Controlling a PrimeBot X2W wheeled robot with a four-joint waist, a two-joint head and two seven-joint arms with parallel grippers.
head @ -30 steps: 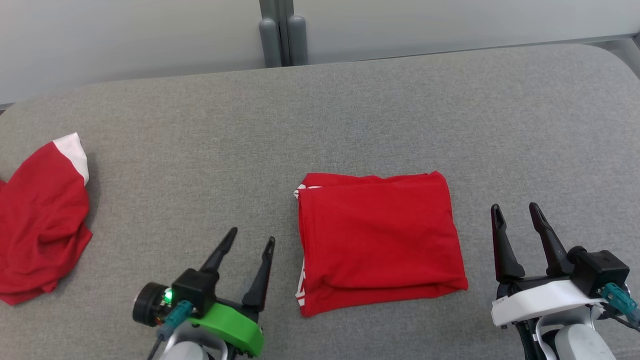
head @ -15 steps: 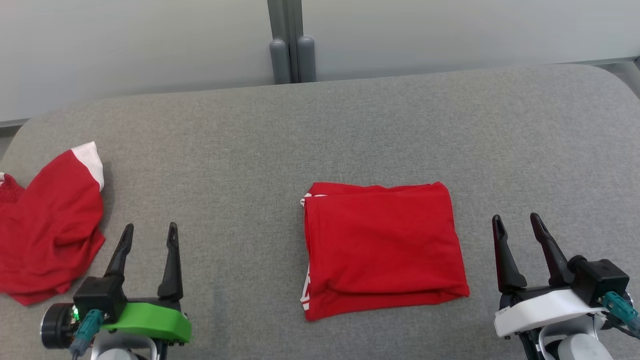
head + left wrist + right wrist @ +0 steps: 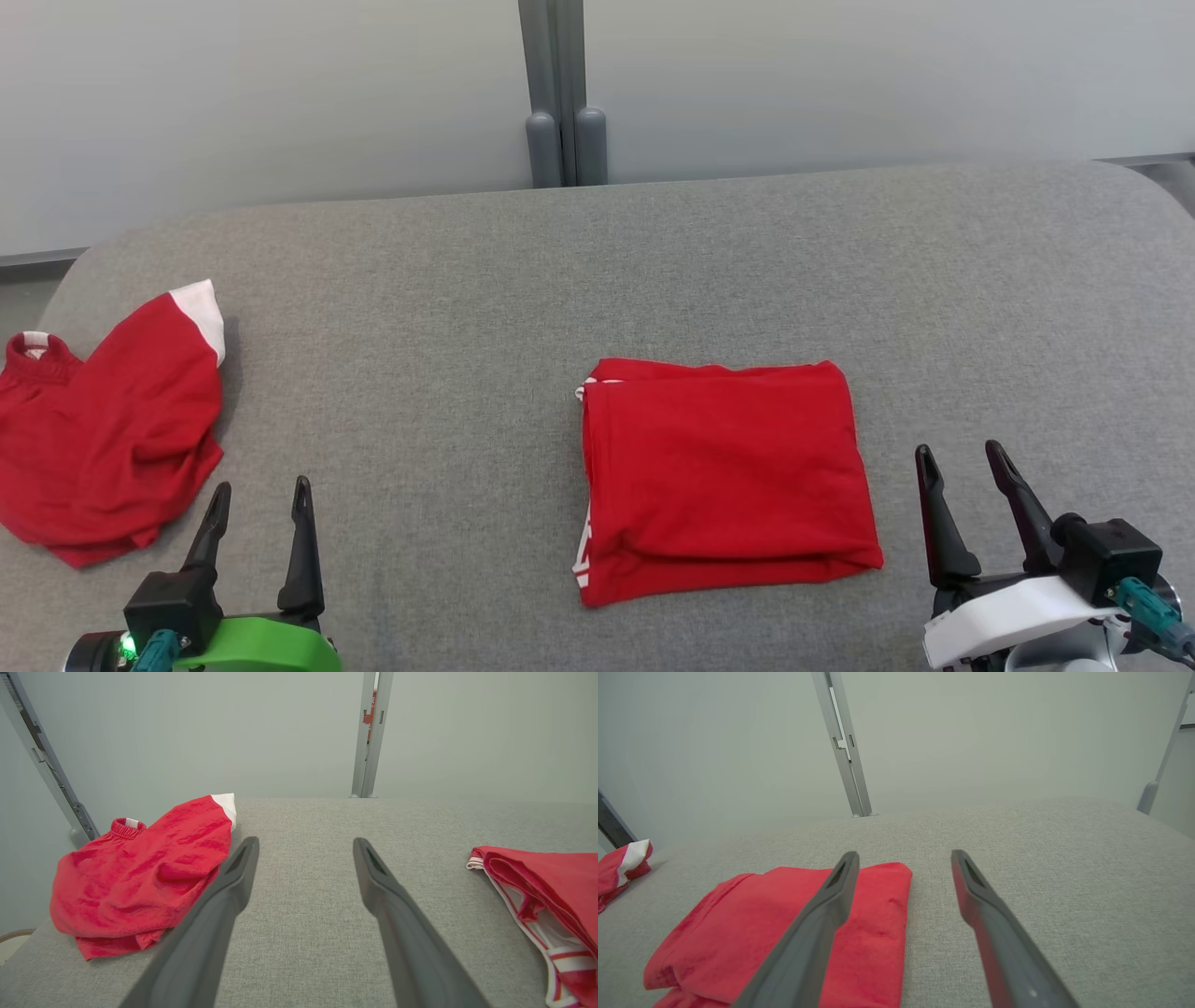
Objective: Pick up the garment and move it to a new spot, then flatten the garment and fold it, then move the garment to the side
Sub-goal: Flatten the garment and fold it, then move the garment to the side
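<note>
Cloth lies bunched at the far left of the grey, fabric-topped desk (image 3: 448, 308): a crumpled garment (image 3: 103, 439), red with a white cuff turned up at its far corner and a ribbed collar at its left end. Its layers are heaped and creased, and one lobe reaches toward the near edge.

Just to its right, at the lower left of the head view, is the left pincer (image 3: 261, 485) on its green mount. Its two dark fingers are spread wide, pointing away from the robot, with nothing but bare desk between them. It is close beside the crumpled garment without touching it.

In the middle of the desk, a little right of centre, lies the folded garment (image 3: 724, 476), a neat red rectangle, flat on the surface. Its stacked layers and white trim show along the left edge, and a soft fold runs along its near side.

Further right, near the garment's lower right corner but apart from it, is the right pincer (image 3: 959, 449) on its white mount. Its fingers are just as widely parted and it holds nothing. From its wrist camera the left finger crosses in front of the red cloth.

Behind the desk stand a pale wall and a grey post (image 3: 563, 93).
</note>
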